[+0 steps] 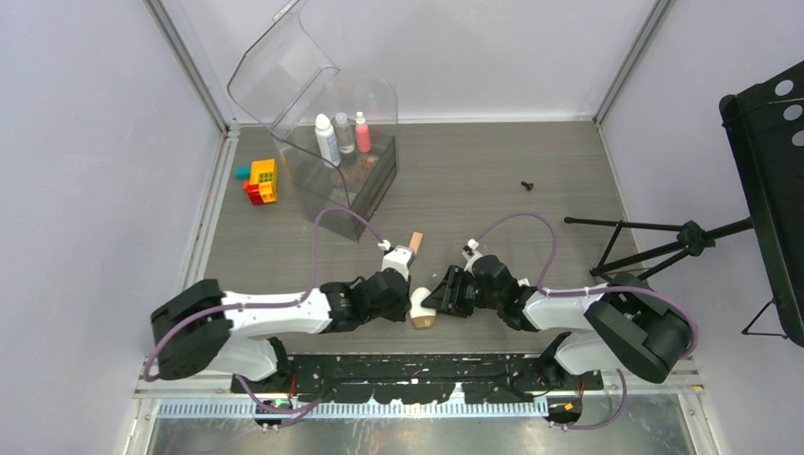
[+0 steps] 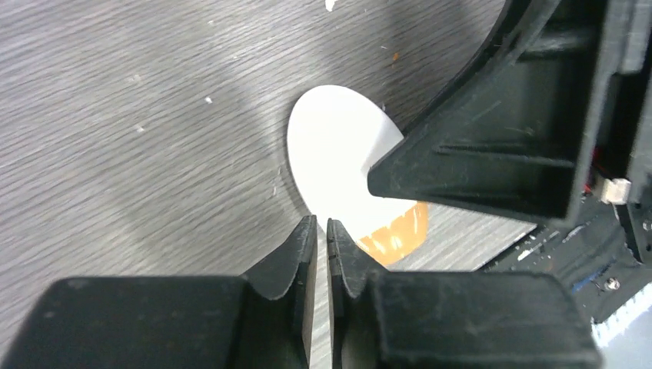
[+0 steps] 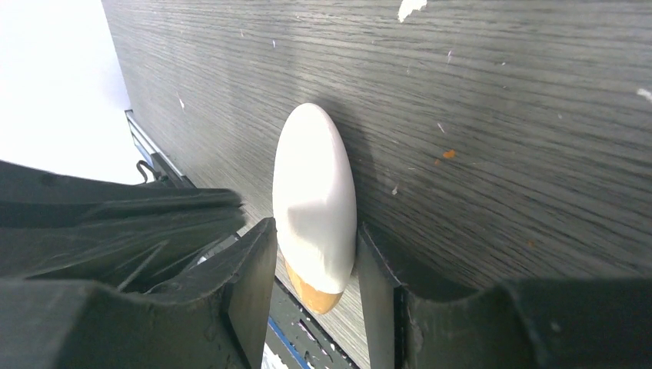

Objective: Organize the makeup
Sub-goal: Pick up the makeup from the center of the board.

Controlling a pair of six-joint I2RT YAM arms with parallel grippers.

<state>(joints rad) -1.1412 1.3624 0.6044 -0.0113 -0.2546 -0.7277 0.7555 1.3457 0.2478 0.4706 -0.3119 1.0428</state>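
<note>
The right gripper (image 3: 315, 265) is clamped on the white oval compact (image 3: 311, 184), one finger against each broad face, with the compact standing on its edge at the middle of the near edge of the dark wood-grain table (image 1: 493, 180). The left gripper (image 2: 322, 234) is pinched together, its tips just beside the compact's rim. A white bottle (image 1: 325, 137), a clear bottle (image 1: 344, 133) and a pink bottle (image 1: 362, 133) stand in the large clear plastic case (image 1: 374, 180) near the far left corner.
</note>
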